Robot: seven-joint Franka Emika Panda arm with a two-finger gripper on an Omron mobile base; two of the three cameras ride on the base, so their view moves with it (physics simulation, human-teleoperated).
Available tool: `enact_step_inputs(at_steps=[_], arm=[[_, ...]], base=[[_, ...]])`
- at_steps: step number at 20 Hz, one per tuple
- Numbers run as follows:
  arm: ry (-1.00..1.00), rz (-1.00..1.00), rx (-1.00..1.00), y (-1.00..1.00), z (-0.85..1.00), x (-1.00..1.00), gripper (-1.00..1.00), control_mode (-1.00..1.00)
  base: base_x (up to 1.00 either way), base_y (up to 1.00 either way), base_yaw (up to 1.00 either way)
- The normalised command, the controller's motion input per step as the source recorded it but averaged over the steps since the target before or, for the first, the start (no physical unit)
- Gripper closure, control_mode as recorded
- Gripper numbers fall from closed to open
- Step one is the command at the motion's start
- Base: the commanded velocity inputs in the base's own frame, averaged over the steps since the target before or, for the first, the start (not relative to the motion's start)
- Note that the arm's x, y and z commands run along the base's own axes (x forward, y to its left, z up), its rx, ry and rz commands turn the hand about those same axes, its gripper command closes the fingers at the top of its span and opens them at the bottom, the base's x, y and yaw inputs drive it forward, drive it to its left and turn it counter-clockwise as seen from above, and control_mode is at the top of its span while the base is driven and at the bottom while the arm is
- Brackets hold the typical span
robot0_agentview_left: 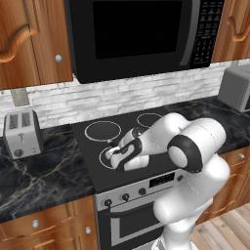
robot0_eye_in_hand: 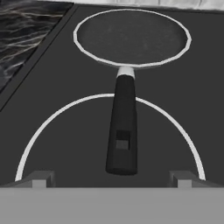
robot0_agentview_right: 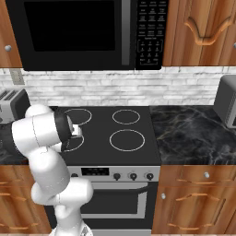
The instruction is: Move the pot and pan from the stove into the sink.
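The flat black pan [robot0_eye_in_hand: 131, 37] with its pale rim sits on the back left burner of the stove [robot0_eye_in_hand: 65, 87]. Its stick handle [robot0_eye_in_hand: 122, 127] points straight at the hand, lying over the front left burner ring. My gripper [robot0_eye_in_hand: 111, 179] is open, with one fingertip on each side of the handle's end, a little short of it and above the glass. From the left base view the pan [robot0_agentview_left: 102, 131] lies just beyond the gripper [robot0_agentview_left: 113, 156], and the arm reaches low over the cooktop [robot0_agentview_left: 146, 168]. The pot and the sink are out of view.
A black microwave [robot0_agentview_left: 141, 34] hangs above the stove. A toaster [robot0_agentview_left: 22, 133] stands on the black marble counter to the left, and a grey appliance [robot0_agentview_right: 228, 108] on the counter to the right. The two right burners [robot0_agentview_right: 126, 139] are bare.
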Motion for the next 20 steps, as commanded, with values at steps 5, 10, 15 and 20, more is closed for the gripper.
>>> enact_step_inputs(at_steps=[5,10,15,20], arm=[[0.0,0.0,0.0,0.0,-0.13,0.1,-1.0,-1.0],[0.0,0.0,0.0,0.0,-0.05,0.13,-1.0,-1.0],[-0.01,0.0,0.0,0.0,-0.02,0.23,-1.0,-1.0],[0.0,0.0,0.0,0.0,-0.07,0.22,-1.0,-1.0]], base=[[0.0,0.0,0.0],[0.0,0.0,0.0],[0.0,0.0,0.0],[0.0,0.0,0.0]])
